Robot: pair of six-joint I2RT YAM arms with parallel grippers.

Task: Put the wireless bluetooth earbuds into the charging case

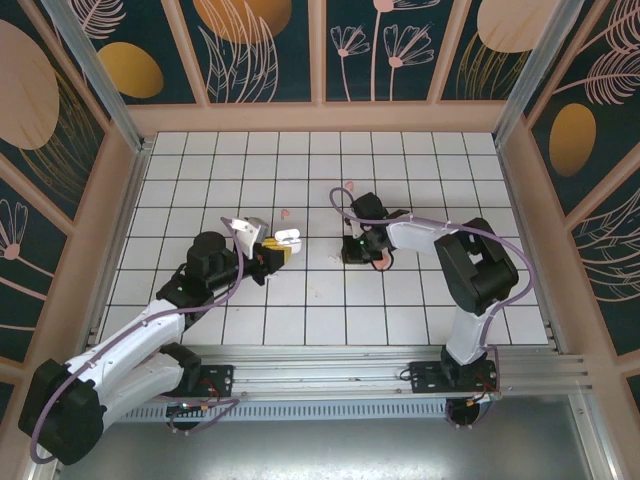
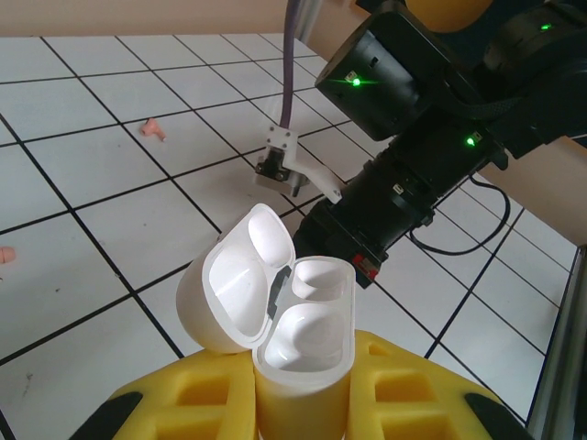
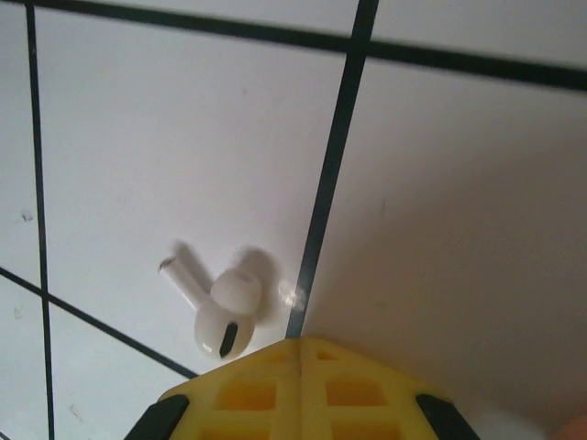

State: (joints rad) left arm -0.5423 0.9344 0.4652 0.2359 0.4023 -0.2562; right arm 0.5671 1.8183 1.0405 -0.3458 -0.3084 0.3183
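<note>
Holding the white charging case (image 2: 307, 335) lid-open in the left gripper (image 2: 303, 367), jaws pinching its base. Hanging low over the counter (image 3: 459, 183) with the right gripper (image 3: 298, 346), jaws seemingly pressed together and empty, just beside a white earbud (image 3: 223, 316) lying on a tile. Likely to go wrong: skidding the small bud away with shut tips, pinching the stem askew, or dropping it before the wells. A small pink piece (image 2: 153, 129) loose farther off.
</note>
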